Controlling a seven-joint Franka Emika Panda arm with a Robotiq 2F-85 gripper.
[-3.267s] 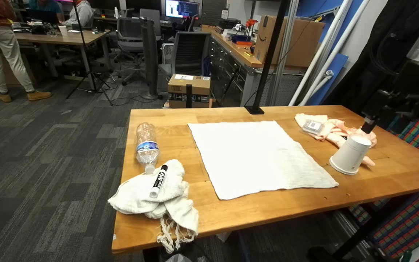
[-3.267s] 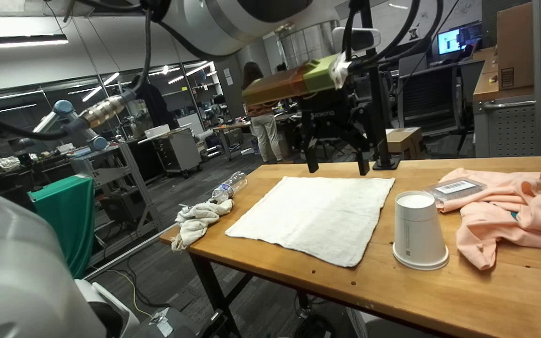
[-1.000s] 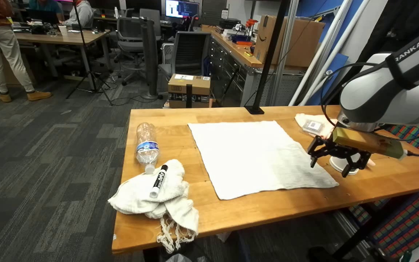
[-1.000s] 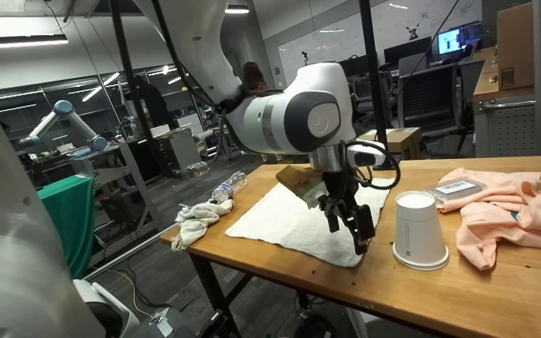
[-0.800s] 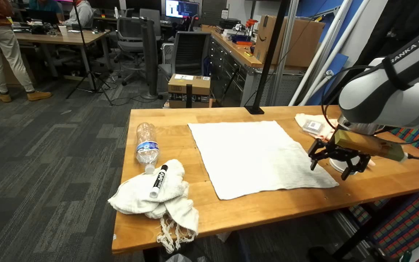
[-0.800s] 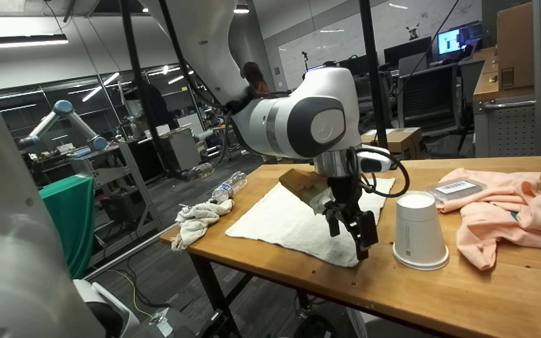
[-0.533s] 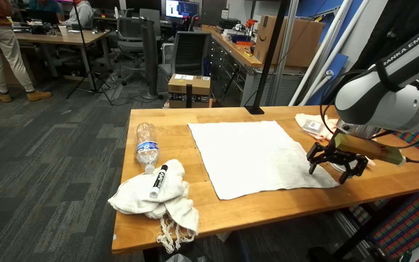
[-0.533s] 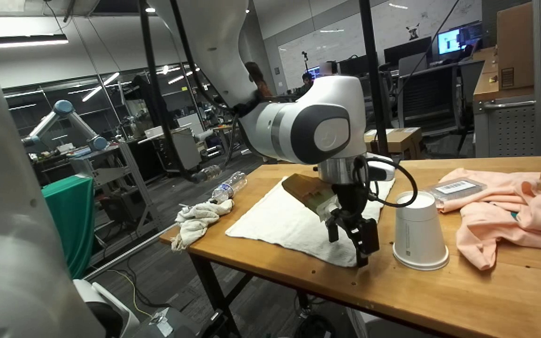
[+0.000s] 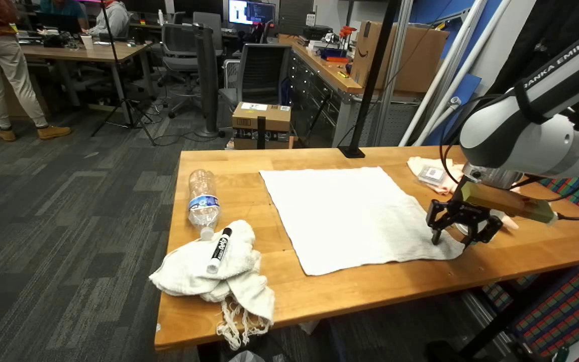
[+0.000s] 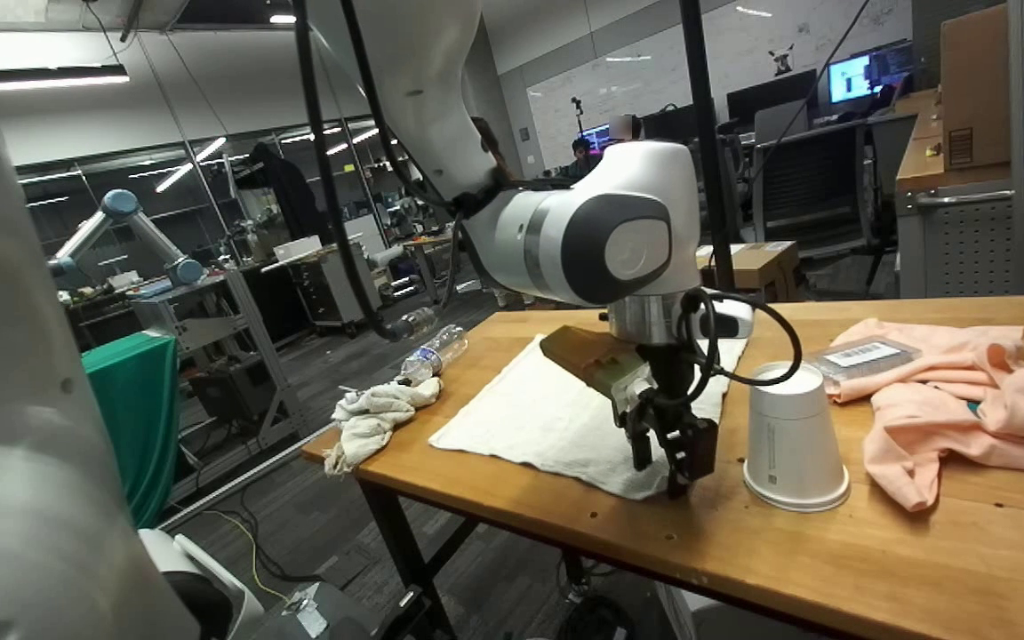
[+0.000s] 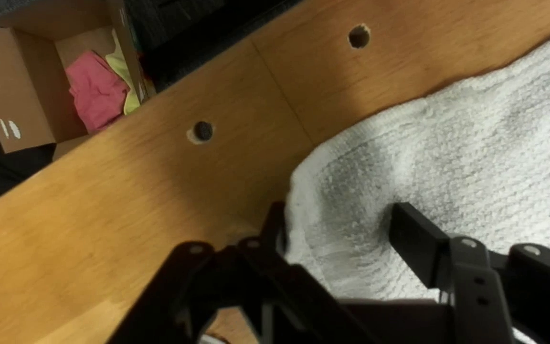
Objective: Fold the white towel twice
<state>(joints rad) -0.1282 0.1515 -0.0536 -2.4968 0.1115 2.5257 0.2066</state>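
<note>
While most of the white towel (image 9: 340,216) lies unfolded and flat across the middle of the table (image 9: 329,299), its near right corner sits directly beneath the claw (image 11: 339,229). Both exterior views show the rest of the cloth stretching away from the claw to the left and to the far side.

The claw's two fingers (image 11: 420,246) stand partway apart, with the corner of the towel filling much of the gap between them. The finger on the scene's left stands on the cloth and seems to press into it; the weave puckers there. The finger on the right is at the rounded tip of the corner, right by the hem, with bare wood on its outer side; whether it touches the hem cannot be told. The cloth between them is slightly rumpled but not pinched, so the claw has hold of nothing.

To the right of the claw, near but apart from it, a white paper cup (image 10: 792,436) stands upside down. Farther right lies crumpled peach cloth (image 10: 1010,427), with a clear labelled case (image 10: 863,356) on its left end. Well apart from the claw, on the table's left, a plastic bottle (image 9: 202,201) lies on its side; nearer is a lumpy off-white rag (image 9: 194,269) bearing a marker (image 9: 220,250).
</note>
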